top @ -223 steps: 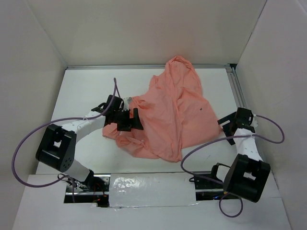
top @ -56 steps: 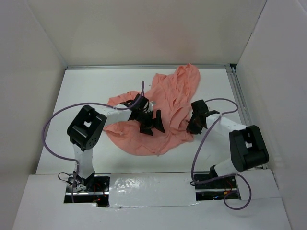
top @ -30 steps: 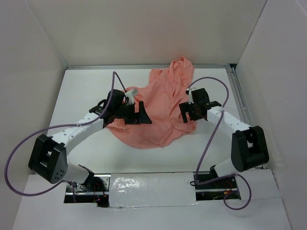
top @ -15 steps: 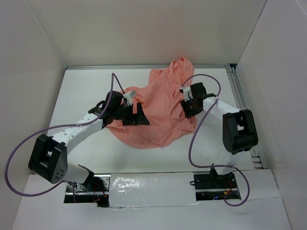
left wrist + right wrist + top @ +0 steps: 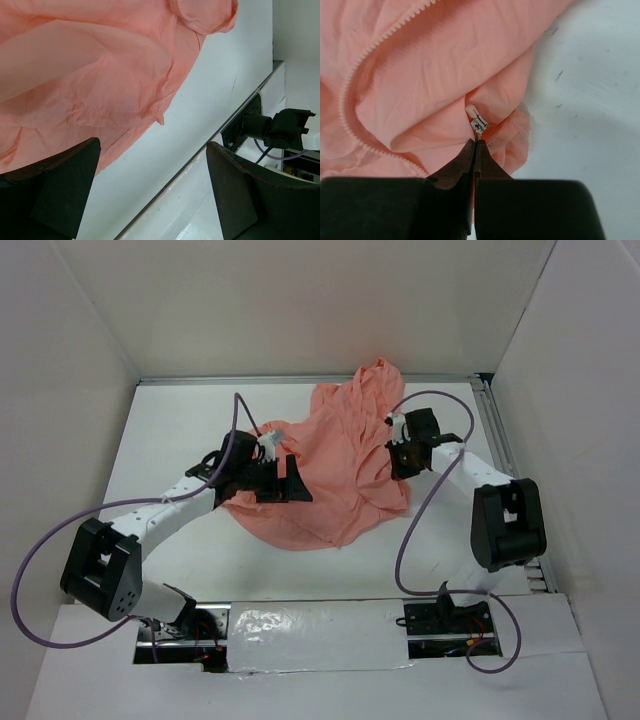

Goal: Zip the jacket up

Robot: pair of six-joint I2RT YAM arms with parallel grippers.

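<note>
White counter (image 5: 180, 430), white walls, and the jacket (image 5: 340, 460) is bunched up mid-counter toward the far edge. It looks thin, light and floppy, so tugging the cloth would just drag the whole heap. Better to hold the zipper pull (image 5: 478, 125) and pin the hem. The right claw (image 5: 474, 145) is closed, and seems to be pinching that pull. The left claw (image 5: 282, 483) gapes wide at the jacket's left edge, holding nothing. Versus half a second ago, the right claw has nudged slightly right and farther; the left one hasn't budged.
</note>
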